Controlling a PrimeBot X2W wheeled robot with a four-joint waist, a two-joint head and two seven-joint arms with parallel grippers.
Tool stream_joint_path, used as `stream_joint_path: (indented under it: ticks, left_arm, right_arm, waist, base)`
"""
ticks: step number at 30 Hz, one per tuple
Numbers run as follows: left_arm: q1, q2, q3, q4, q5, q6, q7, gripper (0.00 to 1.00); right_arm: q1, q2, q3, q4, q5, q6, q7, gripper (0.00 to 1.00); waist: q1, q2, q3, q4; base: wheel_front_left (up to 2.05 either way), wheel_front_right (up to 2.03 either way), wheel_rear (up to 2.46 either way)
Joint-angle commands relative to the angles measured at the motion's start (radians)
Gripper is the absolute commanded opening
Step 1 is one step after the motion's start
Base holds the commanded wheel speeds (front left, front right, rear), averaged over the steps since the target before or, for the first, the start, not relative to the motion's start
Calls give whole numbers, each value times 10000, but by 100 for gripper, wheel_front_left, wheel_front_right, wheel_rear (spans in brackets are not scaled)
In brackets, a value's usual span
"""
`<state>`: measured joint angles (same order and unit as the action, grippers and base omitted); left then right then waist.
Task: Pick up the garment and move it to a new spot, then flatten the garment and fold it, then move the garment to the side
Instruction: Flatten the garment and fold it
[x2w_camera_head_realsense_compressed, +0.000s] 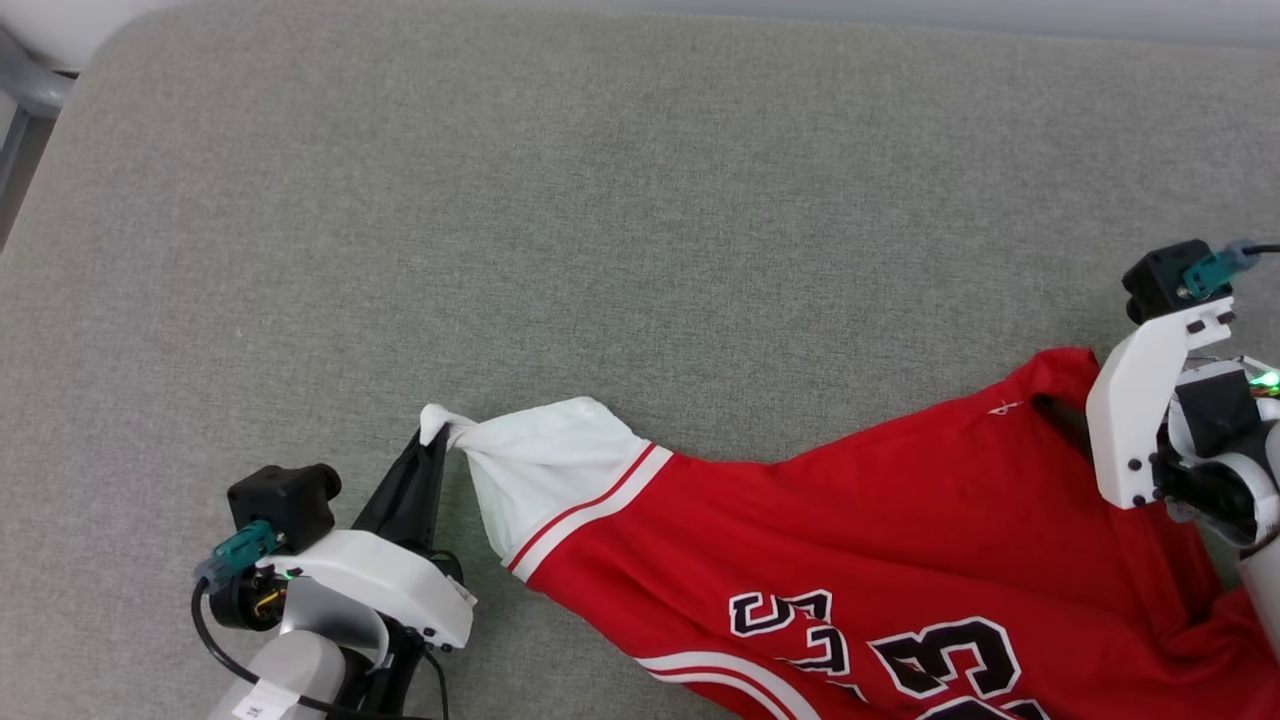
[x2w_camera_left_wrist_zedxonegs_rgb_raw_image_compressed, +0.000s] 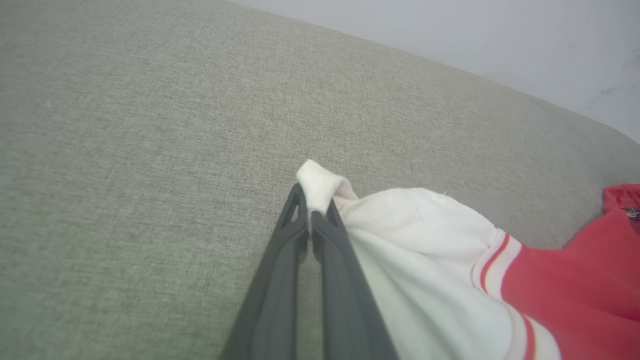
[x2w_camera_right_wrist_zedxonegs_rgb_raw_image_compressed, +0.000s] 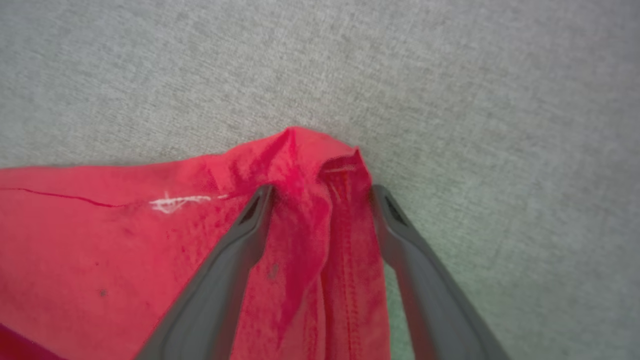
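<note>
Garment (x2w_camera_head_realsense_compressed: 850, 520) cut off by bottom edge

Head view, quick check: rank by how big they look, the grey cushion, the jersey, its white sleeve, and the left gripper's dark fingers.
Largest to smallest:
1. grey cushion
2. jersey, even though the frame's bottom edge cuts it off
3. white sleeve
4. left gripper's dark fingers, clearly smallest
</note>
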<state>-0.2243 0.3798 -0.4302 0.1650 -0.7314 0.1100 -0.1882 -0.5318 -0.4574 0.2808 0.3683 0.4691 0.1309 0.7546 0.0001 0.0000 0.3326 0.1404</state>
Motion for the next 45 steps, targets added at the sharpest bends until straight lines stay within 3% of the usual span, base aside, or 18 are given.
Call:
stream_joint_path:
  ticks: [1, 2, 3, 9, 15, 23, 33, 45]
  left_arm:
    - [-149, -31, -9, 93, 18, -60, -84, 0]
    - [-181, -55, -15, 141, -1, -97, -107, 0]
    - [-213, -74, -13, 179, -16, -100, -109, 0]
    - [-253, -82, 97, 392, -146, -152, -201, 0]
    - [-562, 366, 394, 126, -106, -61, -103, 0]
    - [-1882, 1041, 675, -318, 119, 21, 495, 0]
    - [-4753, 1214, 851, 955, 68, -390, 1308, 0]
    - [-9469, 1344, 1042, 3618, 797, -714, 1052, 0]
  right_arm:
    - [230, 113, 452, 524, 230, -2, 493, 66]
    - [274, 152, 635, 679, 331, -1, 725, 38]
    - [300, 194, 786, 804, 462, 13, 913, 0]
    - [-313, 91, 861, 798, 954, -5, 420, 0]
    - [-933, -34, 140, 374, 1205, -8, -540, 0]
    - [-1087, 376, -1098, -37, 882, -7, -1336, 0]
    - [-2315, 1285, -2155, 216, -406, -8, -2499, 0]
    - [-5927, 1805, -3209, 1146, -2092, -13, -4192, 0]
  waist:
    - [-1, 0, 86, 62]
    - [-1, 0, 103, 69]
    - [-1, 0, 117, 70]
    - [-1, 0, -45, -48]
    - [-1, 0, -474, -386]
    - [-1, 0, -1053, -1127]
    - [-1, 0, -990, -2074]
    - [-1, 0, 217, -2356]
  base:
    - [0, 0, 0]
    - [0, 0, 0]
    - [0, 0, 0]
    - [0, 0, 0]
    - [0, 0, 0]
    - [0, 0, 0]
    - [0, 0, 0]
    - [0, 0, 0]
